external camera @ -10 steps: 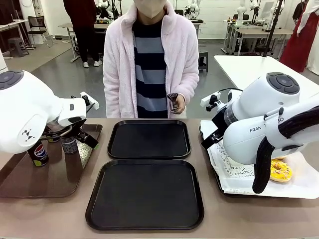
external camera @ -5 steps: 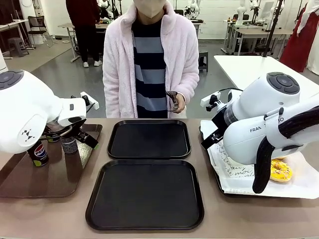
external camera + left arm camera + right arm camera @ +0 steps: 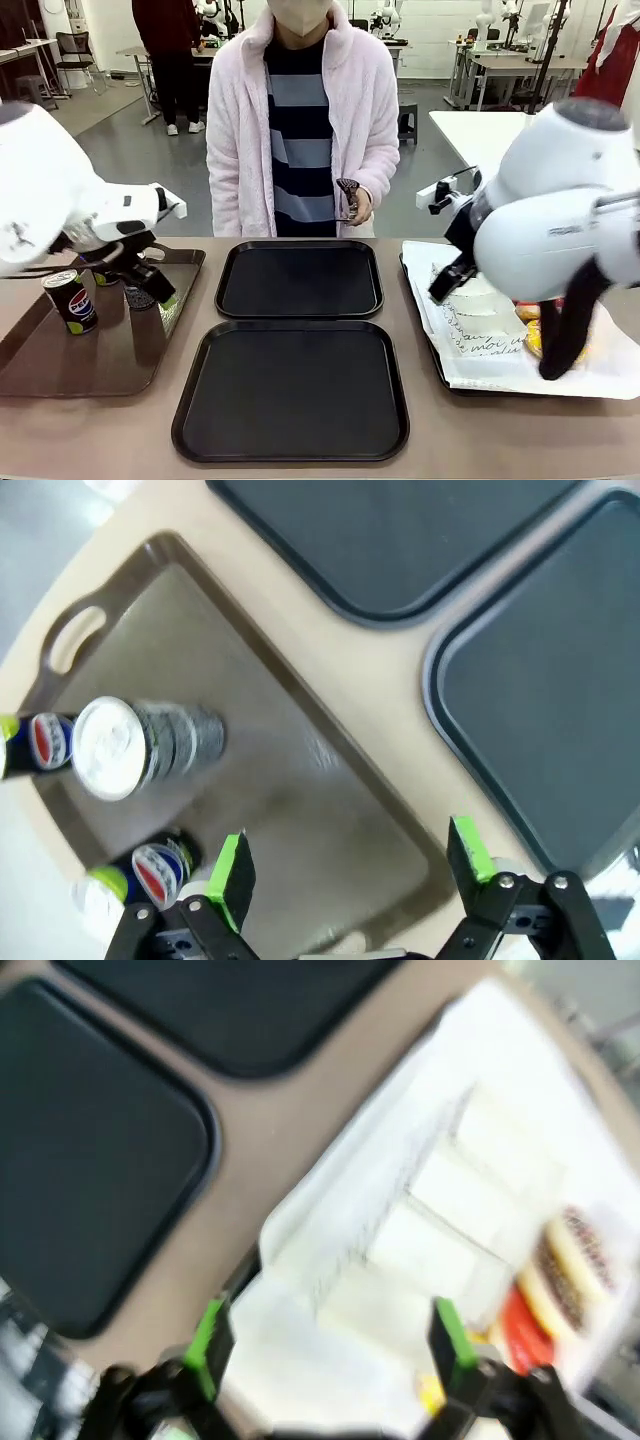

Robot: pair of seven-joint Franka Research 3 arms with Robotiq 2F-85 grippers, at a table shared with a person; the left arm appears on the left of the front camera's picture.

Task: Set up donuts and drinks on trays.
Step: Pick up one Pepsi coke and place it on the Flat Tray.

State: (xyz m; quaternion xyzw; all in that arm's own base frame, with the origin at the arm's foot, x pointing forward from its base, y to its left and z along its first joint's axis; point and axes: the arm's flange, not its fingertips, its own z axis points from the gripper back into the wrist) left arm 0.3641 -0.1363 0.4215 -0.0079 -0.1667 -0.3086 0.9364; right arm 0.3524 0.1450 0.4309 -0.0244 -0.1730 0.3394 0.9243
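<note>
Two black trays lie at the table's middle, a far tray (image 3: 300,282) and a near tray (image 3: 292,392), both bare. A Pepsi can (image 3: 71,302) and a grey patterned can (image 3: 140,298) stand on the brown handled tray (image 3: 90,360). My left gripper (image 3: 350,865) hangs open above that tray, beside the grey can (image 3: 140,745) and apart from it; Pepsi cans (image 3: 150,870) stand near its left finger. My right gripper (image 3: 328,1335) is open over white paper sleeves (image 3: 440,1230) on the paper-lined tray. A chocolate donut (image 3: 572,1258) and a red donut (image 3: 525,1332) lie beyond them.
A person in a pink fleece stands at the far edge, one hand (image 3: 352,205) holding a small dark object. My right arm (image 3: 560,230) covers much of the paper-lined tray (image 3: 470,375). Bare table (image 3: 100,430) runs along the near edge.
Both arms have risen. The left arm pulled back to the left, uncovering the Pepsi can. The right arm swung up and to the right; its wrist view is blurred.
</note>
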